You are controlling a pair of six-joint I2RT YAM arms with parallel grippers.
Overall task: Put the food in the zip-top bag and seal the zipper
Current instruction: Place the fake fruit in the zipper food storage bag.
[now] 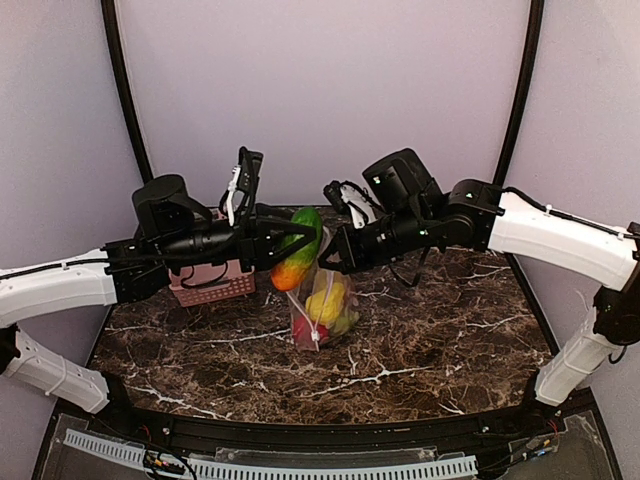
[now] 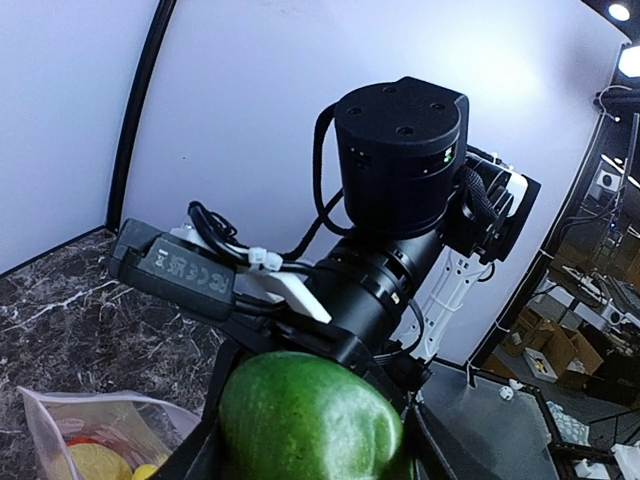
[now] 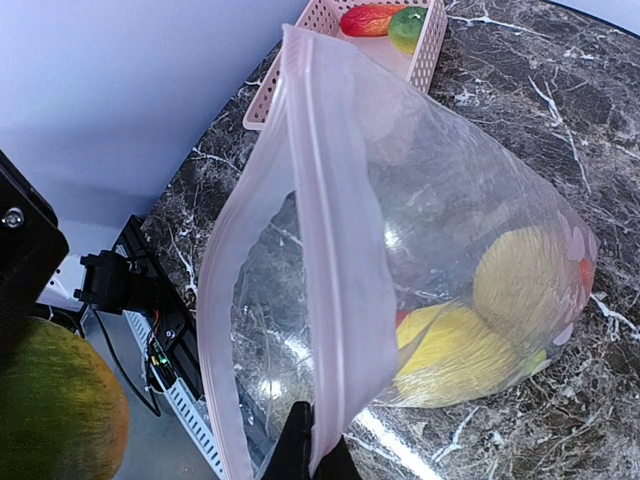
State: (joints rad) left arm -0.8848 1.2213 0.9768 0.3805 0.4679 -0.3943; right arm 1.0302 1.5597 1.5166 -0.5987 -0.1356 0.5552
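Green-and-orange fruit sits clamped in the left claw at eleven o'clock of the bag, whose pink zipper the right claw pinches, mouth unsealed; yellow pieces lie inside, and others remain in the basket at nine o'clock.

The only marking is a short row of pale stamped symbols on the flat black plastic module, which sits down and to the left of the round black motor housing. The symbols are too blurred and turned to read. Nothing else carries legible text.
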